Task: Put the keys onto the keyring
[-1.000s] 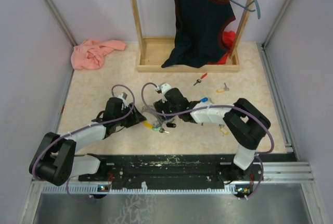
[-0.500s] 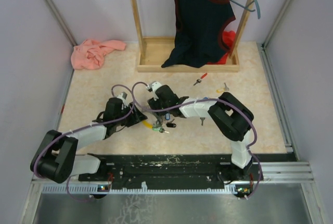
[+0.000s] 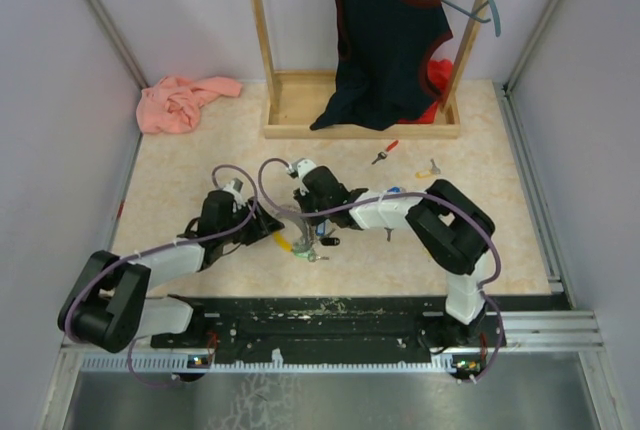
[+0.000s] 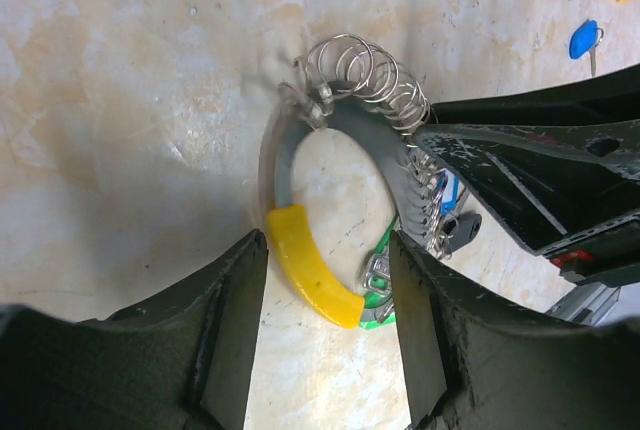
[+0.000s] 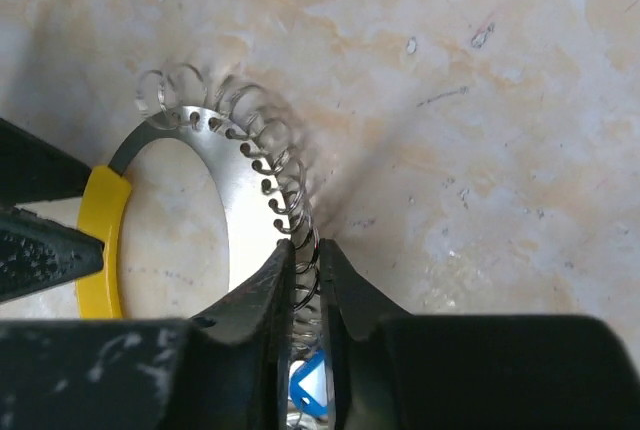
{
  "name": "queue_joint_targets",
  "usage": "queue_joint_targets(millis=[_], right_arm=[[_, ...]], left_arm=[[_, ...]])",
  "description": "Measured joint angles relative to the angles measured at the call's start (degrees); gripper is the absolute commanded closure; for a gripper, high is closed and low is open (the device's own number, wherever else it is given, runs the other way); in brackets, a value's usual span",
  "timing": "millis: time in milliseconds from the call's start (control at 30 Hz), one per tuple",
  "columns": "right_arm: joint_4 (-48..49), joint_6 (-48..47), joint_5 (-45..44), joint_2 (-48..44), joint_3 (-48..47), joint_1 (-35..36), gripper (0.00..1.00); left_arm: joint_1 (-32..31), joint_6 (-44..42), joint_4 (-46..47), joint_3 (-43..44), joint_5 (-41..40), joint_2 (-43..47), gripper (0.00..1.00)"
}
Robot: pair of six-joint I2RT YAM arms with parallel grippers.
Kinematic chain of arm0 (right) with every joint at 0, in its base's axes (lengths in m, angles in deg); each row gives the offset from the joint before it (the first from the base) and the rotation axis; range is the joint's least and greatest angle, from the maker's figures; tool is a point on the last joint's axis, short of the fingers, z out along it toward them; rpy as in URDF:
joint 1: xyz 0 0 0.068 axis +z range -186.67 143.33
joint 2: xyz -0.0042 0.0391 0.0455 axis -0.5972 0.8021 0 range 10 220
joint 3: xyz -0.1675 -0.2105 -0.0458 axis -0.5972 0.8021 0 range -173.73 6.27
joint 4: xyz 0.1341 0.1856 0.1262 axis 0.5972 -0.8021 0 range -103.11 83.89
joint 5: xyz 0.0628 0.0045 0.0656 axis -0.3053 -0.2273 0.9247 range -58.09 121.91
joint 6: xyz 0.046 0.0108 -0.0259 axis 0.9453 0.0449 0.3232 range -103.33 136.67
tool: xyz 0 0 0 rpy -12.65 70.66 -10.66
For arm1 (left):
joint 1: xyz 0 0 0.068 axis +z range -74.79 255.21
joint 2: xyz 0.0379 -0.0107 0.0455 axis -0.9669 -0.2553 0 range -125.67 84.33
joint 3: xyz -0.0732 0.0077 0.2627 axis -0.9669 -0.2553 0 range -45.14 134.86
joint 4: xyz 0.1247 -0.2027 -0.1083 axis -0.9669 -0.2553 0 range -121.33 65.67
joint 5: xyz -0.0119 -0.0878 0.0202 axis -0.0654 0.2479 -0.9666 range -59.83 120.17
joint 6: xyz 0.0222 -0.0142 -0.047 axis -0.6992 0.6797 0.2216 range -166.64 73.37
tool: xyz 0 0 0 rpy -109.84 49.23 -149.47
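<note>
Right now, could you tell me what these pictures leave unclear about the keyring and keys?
- Top view: the keyring is too small to show detail.
- Left wrist: whether the left gripper presses the keyring's yellow section; the jaws' edges hide contact.
- Right wrist: the right gripper pinches the coil; the blue tag below is cut off by its jaws.

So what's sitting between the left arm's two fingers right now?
The yellow section of the keyring, in the left wrist view; the fingers flank it.
</note>
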Motion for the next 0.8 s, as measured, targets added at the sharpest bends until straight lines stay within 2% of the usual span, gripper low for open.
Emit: queue_joint_targets(millis=[133,433,800], right_arm=[[1.1,2.3,2.4,-2.7,2.5,-0.9,1.0],[7.2,8.4,10.0,-7.5,9.4,-6.4,1.0],[15.2,15.3,14.1,-10.8,13.9,-8.3,1.0]], left_arm=[[0.0,1.0,0.6,-1.6,0.0,1.7,0.4],[0.4,4.4,4.9,-4.4,2.5,2.3,0.39],[0.3,11.3,19.9,-8.1,10.2,-4.8,0.39]])
